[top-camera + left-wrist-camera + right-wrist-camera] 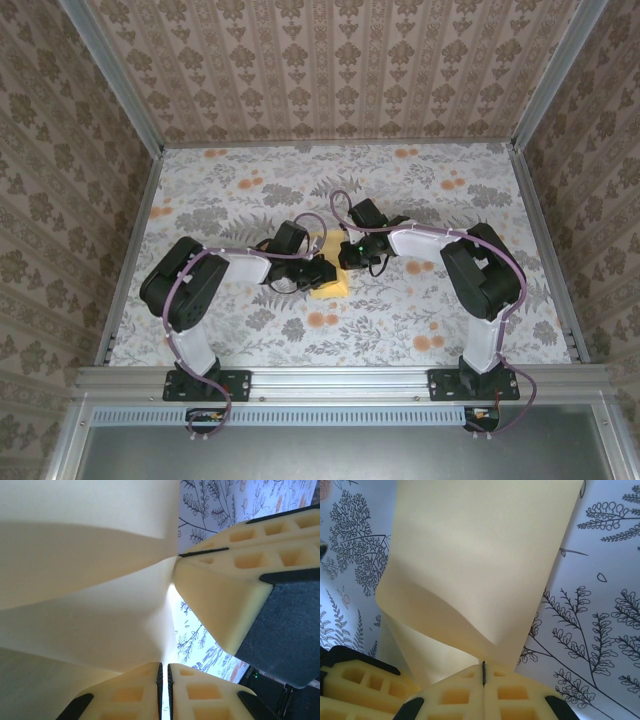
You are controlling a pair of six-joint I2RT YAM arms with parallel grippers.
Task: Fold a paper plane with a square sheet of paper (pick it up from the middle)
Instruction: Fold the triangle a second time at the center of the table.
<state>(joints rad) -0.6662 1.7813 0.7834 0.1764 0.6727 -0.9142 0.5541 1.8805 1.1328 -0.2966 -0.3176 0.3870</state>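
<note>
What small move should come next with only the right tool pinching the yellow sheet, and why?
Probably ease the right tool down to flatten the fold: it alone is shut on the yellow sheet, which bows over in a soft, uncreased curl above the tablecloth.

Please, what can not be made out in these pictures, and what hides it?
- Left wrist view: the yellow sheet runs off the left and top edges beyond the left claw.
- Right wrist view: the upper edge cuts the sheet; its own curl hides the part above the right claw.
- Top view: most of the sheet lies under both claws; its creases are too small.
</note>
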